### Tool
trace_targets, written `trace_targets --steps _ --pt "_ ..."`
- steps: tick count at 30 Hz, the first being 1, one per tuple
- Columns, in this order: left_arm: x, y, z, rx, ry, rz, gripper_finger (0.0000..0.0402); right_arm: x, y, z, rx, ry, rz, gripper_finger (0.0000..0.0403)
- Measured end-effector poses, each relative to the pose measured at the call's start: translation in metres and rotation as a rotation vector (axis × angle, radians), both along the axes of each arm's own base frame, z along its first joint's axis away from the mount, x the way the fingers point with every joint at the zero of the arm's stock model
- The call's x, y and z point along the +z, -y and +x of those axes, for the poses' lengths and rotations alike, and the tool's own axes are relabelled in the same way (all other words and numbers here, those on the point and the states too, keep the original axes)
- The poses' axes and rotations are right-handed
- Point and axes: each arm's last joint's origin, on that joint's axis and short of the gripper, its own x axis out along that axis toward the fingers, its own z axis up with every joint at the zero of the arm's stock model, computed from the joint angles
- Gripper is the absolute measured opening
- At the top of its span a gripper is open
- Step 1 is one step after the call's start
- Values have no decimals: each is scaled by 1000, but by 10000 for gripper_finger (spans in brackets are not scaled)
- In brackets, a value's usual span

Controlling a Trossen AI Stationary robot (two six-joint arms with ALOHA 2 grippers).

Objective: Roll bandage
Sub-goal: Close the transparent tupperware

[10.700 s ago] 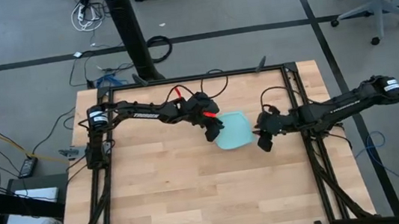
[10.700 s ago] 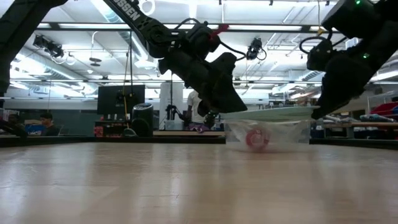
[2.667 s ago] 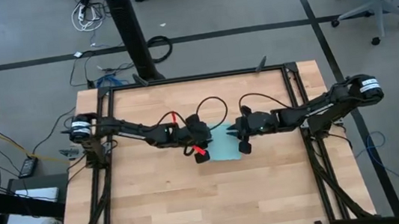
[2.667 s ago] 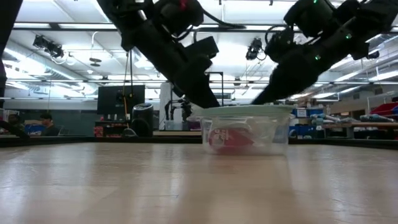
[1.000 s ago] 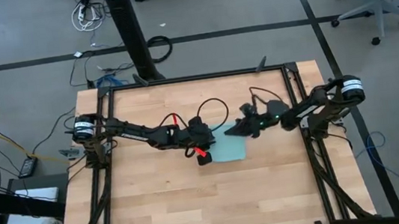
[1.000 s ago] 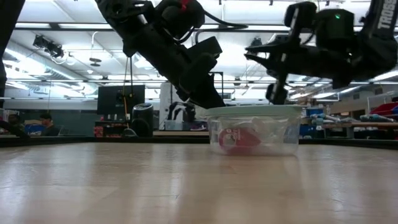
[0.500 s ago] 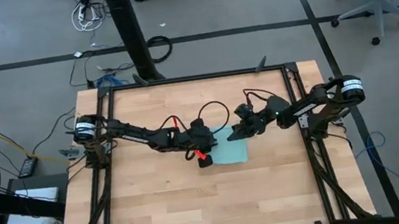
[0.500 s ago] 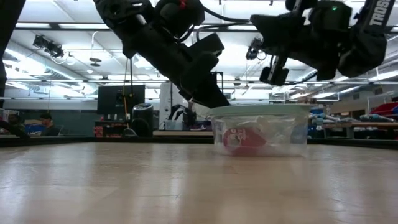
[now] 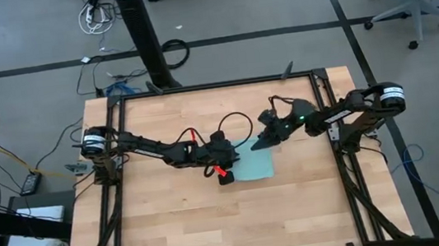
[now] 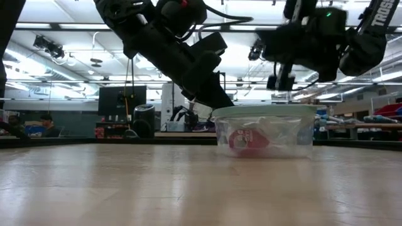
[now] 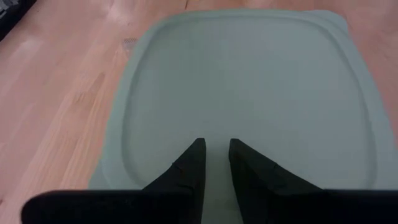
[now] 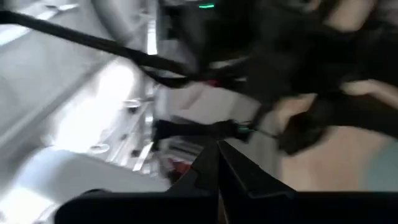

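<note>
Inside the lidded light-blue container [image 10: 264,132], a red bandage roll [image 10: 240,140] rests on the table [image 9: 181,218].
Left end effector [image 11: 214,163] presses nearly closed fingers on the lid [image 11: 249,93]; right end effector [image 9: 262,143], fingers pressed together, hangs above the container's far edge, clear of it.

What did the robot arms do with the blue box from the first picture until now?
The container came down from the air onto the table and shifted toward the table's near edge. The right gripper let go of it and pulled up and away, fingers shut. The left gripper stayed pressed on the lid. The red bandage stayed inside.
</note>
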Motion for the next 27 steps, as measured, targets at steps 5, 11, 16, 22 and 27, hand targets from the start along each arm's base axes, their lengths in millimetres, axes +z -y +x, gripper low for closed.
trace_targets --steps 5,11,16,22,27 --pt "0 0 0 0 4 0 76 -36 -11 8 -4 -221 -92 1" --pt "1 0 0 1 7 -1 76 -17 -13 8 95 -92 82 1" --pt "1 0 0 2 5 -4 76 -11 -16 12 89 -89 23 1" --pt "3 0 1 3 24 -5 76 -42 -22 3 102 -324 -67 0" --pt "1 0 0 3 6 -4 76 -4 -21 6 103 -82 49 0"
